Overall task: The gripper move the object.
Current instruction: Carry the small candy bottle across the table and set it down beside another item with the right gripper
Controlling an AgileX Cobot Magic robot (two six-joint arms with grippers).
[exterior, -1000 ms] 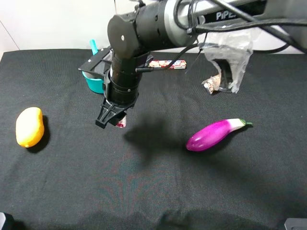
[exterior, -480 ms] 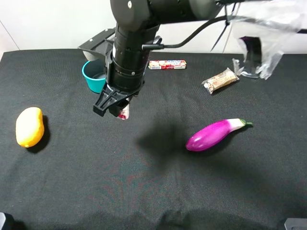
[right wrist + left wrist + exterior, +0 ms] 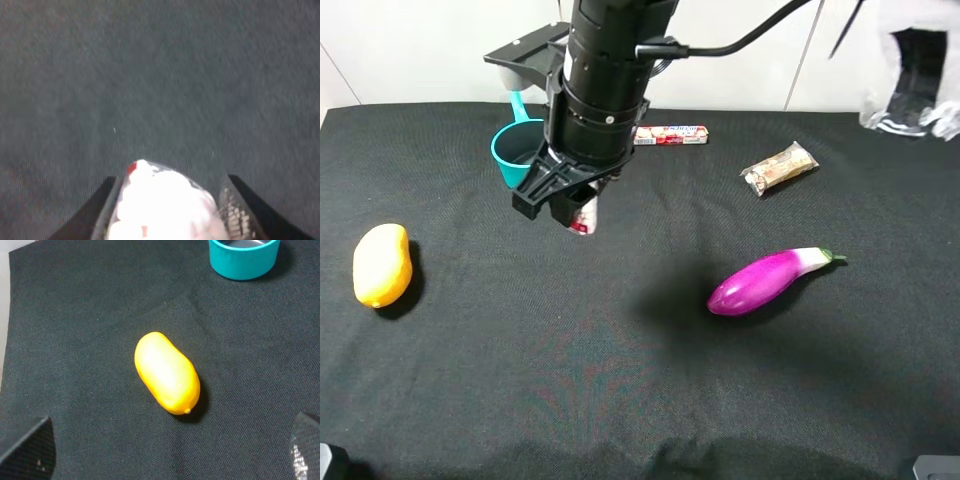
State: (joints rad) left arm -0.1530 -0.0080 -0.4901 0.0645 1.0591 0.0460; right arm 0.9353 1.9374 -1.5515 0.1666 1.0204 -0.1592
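Black right end effector (image 3: 564, 207) pinches one small snack packet above cloth (image 3: 620, 400) bearing one eggplant (image 3: 760, 283), one yellow fruit (image 3: 382, 264).

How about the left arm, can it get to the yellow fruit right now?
Probably yes. The yellow fruit lies alone on the cloth straight ahead of the open left gripper, nothing between them; the teal cup sits well apart.
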